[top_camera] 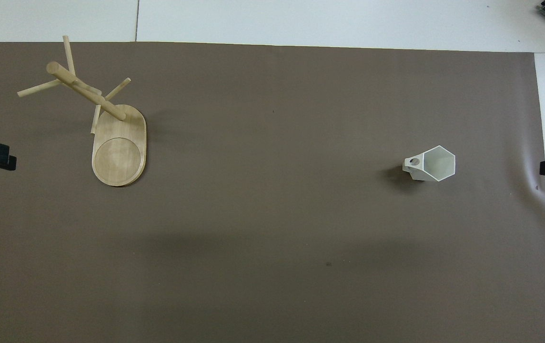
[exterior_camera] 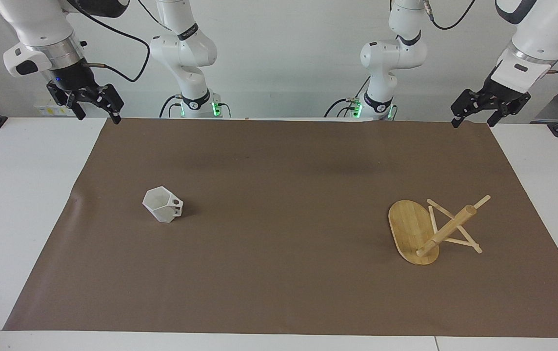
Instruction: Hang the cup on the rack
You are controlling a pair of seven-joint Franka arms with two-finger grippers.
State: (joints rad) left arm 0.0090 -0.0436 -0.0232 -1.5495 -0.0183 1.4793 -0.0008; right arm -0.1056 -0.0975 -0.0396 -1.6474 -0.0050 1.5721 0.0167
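White faceted mug (exterior_camera: pixel 163 205) sits upright on the brown mat toward the right arm's end, well apart from the bamboo mug tree (exterior_camera: pixel 428 233), both grippers (left (exterior_camera: pixel 481 116), right (exterior_camera: pixel 94 108)) raised with fingers spread, and those thin pegs could easily miss the handle's small hole

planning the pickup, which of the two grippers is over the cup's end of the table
The right gripper: it hangs open above the mat's edge at the end where the cup stands. The left gripper is at the rack's end.
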